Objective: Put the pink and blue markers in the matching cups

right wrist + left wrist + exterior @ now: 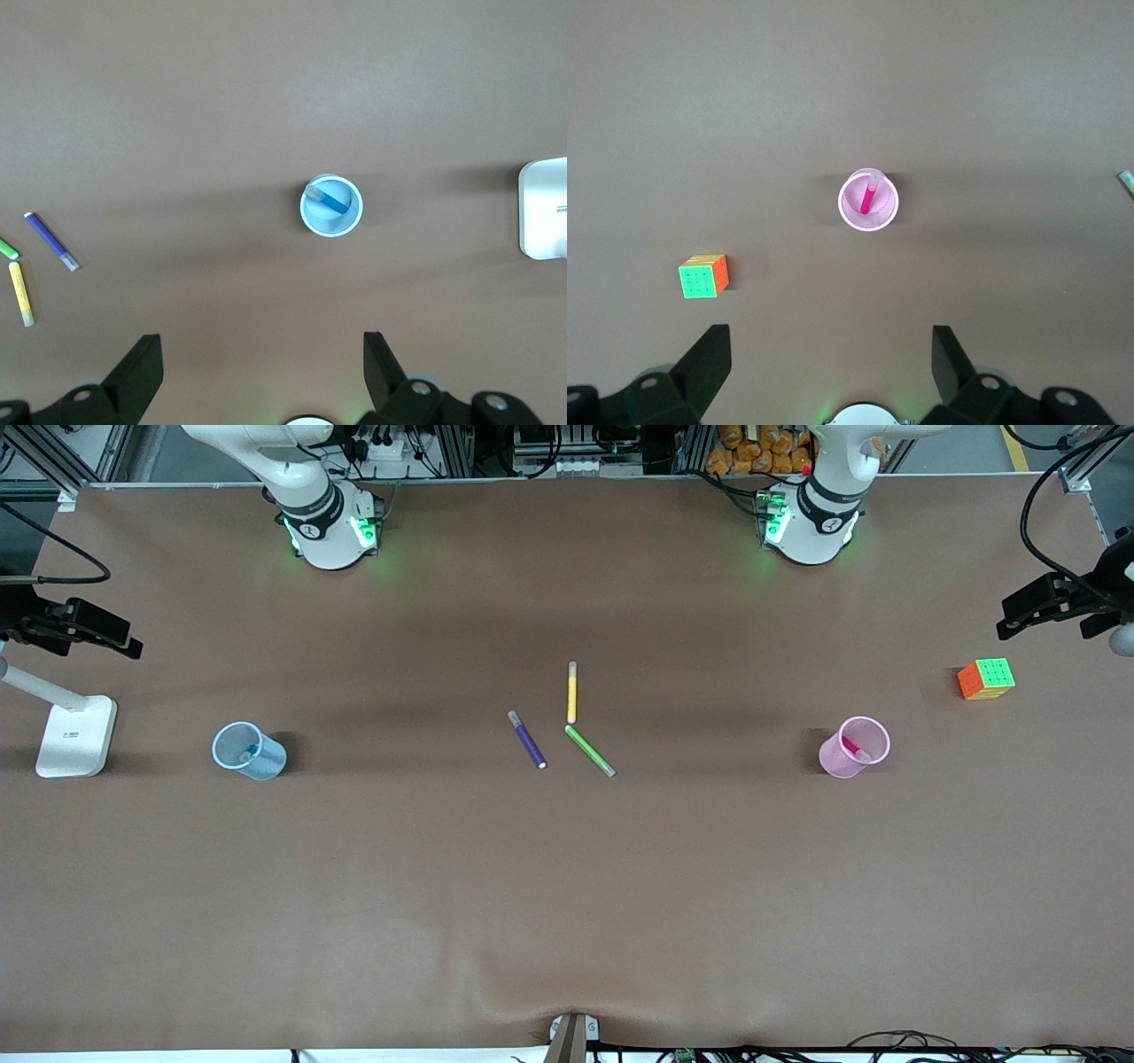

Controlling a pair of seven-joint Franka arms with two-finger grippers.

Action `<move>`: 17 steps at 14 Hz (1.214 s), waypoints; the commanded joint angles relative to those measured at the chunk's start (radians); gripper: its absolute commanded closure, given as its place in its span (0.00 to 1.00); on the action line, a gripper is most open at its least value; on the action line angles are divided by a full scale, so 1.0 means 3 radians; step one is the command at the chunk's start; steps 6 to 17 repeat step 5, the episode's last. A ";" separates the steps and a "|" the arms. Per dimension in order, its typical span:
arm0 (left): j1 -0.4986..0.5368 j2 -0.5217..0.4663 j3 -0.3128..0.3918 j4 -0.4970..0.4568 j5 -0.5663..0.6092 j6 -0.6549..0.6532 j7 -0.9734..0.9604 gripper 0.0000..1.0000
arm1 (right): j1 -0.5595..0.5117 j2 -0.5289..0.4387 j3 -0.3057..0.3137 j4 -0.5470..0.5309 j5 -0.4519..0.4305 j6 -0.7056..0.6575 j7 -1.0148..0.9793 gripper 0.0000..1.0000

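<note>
The pink marker (869, 197) stood in the pink cup (868, 201) below the left gripper (831, 354), fingers apart; the blue marker (330, 198) lay in the blue cup (332, 205) below the right gripper (263, 359), likewise spread wide. Both grippers were cut off by the wrist views' edges.

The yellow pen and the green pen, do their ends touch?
Apart: the front view shows bare table between the yellow pen and the green pen.

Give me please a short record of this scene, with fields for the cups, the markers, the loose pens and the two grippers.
pink cup: toward the left arm's end, holds pink marker
blue cup: toward the right arm's end, holds blue marker
loose pens: purple pen, yellow pen, green pen, mid-table
left gripper: open, above the pink cup
right gripper: open, above the blue cup
task: looks done
</note>
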 commanded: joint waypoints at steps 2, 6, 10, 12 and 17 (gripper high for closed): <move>-0.0009 0.0025 0.0010 0.0066 -0.0067 -0.0064 -0.0022 0.00 | -0.0008 -0.0023 0.0018 0.0020 -0.0062 -0.0040 0.0065 0.00; -0.0003 0.0020 0.0005 0.0056 -0.0067 -0.0064 -0.0022 0.00 | -0.0008 -0.0018 0.0018 0.0015 -0.0062 -0.0040 0.0065 0.00; -0.0003 0.0020 0.0005 0.0056 -0.0067 -0.0064 -0.0022 0.00 | -0.0008 -0.0018 0.0018 0.0015 -0.0062 -0.0040 0.0065 0.00; -0.0003 0.0020 0.0005 0.0056 -0.0067 -0.0064 -0.0022 0.00 | -0.0008 -0.0018 0.0018 0.0015 -0.0062 -0.0040 0.0065 0.00; -0.0003 0.0020 0.0005 0.0056 -0.0067 -0.0064 -0.0022 0.00 | -0.0008 -0.0018 0.0018 0.0015 -0.0062 -0.0040 0.0065 0.00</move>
